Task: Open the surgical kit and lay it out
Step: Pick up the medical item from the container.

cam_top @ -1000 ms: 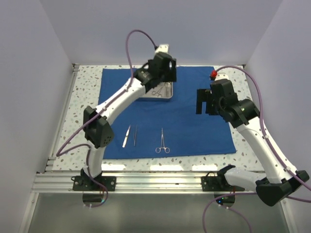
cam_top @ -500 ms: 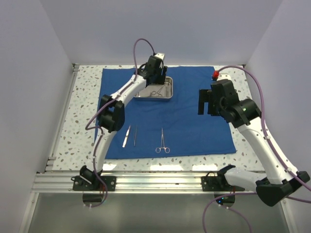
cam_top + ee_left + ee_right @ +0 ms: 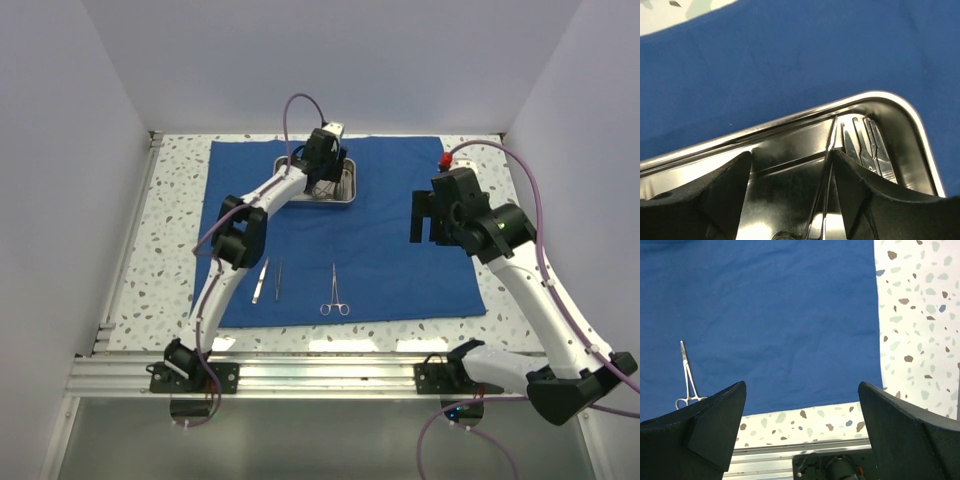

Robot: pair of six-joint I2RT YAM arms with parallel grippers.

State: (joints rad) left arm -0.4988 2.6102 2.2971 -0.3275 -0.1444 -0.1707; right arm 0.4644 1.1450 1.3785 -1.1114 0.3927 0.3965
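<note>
Blue cloth (image 3: 400, 250) flat; steel tray (image 3: 346, 194) far side; 2 tweezers (image 3: 262, 282), 1 clamp (image 3: 335, 292) near edge.

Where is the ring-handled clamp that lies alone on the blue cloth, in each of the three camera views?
Top external: the clamp lies near the front edge of the blue cloth, right of the tweezers, rings toward the arm bases.
Left wrist: not in it; only the steel tray and cloth show.
Right wrist: at the left edge, low, rings downward.
Shared landmark: the blue cloth, in all three views.
</note>
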